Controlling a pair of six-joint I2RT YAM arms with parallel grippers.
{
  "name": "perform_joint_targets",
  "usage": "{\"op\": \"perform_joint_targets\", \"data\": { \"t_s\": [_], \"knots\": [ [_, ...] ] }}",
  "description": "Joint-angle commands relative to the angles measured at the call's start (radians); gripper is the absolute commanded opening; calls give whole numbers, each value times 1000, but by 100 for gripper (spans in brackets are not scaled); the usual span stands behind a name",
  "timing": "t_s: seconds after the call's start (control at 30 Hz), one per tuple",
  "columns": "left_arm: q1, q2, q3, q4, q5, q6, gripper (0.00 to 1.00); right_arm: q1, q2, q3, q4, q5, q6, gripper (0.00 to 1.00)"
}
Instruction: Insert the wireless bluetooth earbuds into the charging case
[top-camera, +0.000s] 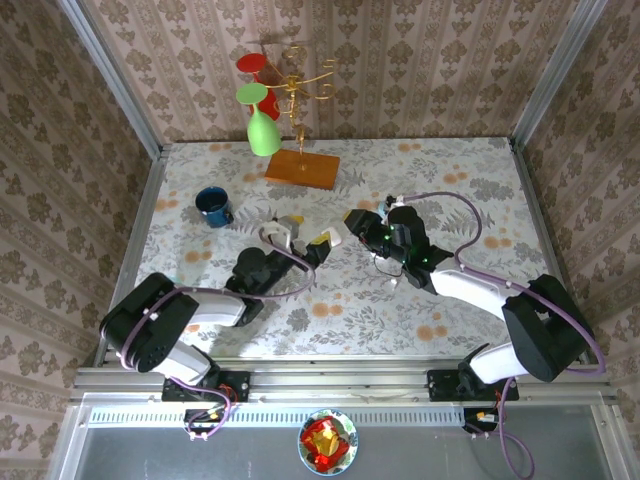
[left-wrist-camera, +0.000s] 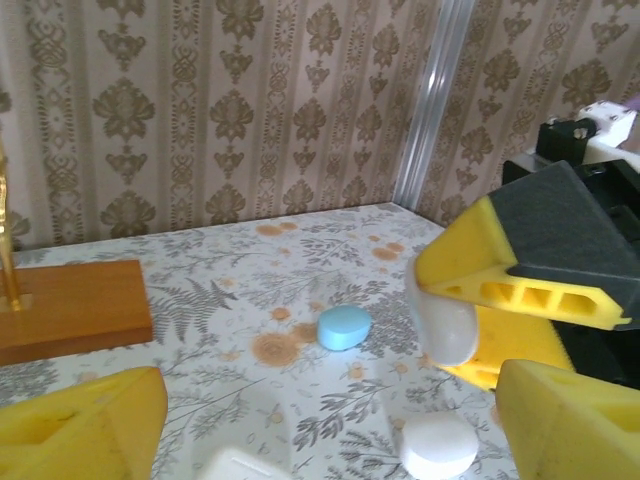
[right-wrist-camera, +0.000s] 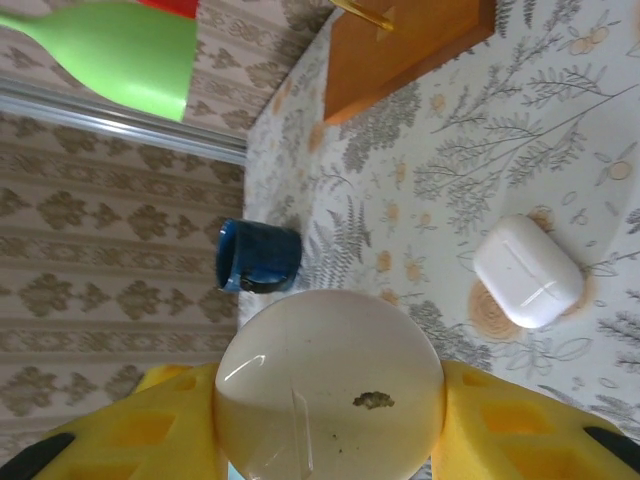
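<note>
1. At the bottom middle of the top view, below the arm bases, sits a small bowl (top-camera: 327, 442) with red and yellow things in it.
2. The left fingers (left-wrist-camera: 85, 425) are spread wide apart and hold nothing.
3. At the bottom of the left wrist view, a small white piece (left-wrist-camera: 438, 445) lies on the table (left-wrist-camera: 230, 260). I cannot tell if it is an earbud.
4. The right fingers (right-wrist-camera: 500, 425) squeeze a round white case (right-wrist-camera: 330, 385), one finger on each side.
5. In the middle of the left wrist view, a pale blue piece (left-wrist-camera: 343, 327) lies alone on the table. It looks like a pebble. I cannot tell if it is a bud or a case.
6. At the right of the right wrist view, a closed white case (right-wrist-camera: 527, 270) lies flat on the table.
7. Farther back stands a blue cup (right-wrist-camera: 257, 257).
8. At the top of the top view, a wooden base (top-camera: 302, 167) holds a gold stand, and a green glass (top-camera: 263, 135) hangs from it.
</note>
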Motion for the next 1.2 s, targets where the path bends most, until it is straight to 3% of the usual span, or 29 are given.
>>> {"op": "perform_joint_targets", "data": {
  "t_s": [0.0, 0.23, 0.47, 0.67, 0.9, 1.17],
  "knots": [
    [-25, 20, 48, 36, 20, 16, 84, -6, -23, -27, 107, 8, 100, 46],
    [-58, 68, 112, 36, 71, 66, 85, -10, -23, -29, 164, -46, 143, 46],
    [-61, 103, 156, 36, 78, 50, 73, -11, 0, -18, 242, -129, 176, 46],
    [-61, 134, 191, 36, 85, 53, 69, -11, 27, -13, 290, -175, 200, 46],
    [-60, 149, 199, 36, 54, 65, 58, -11, 48, -6, 320, -217, 217, 46],
    [-60, 151, 196, 36, 52, 82, 35, -11, 56, -20, 329, -226, 221, 46]
  ]
}}
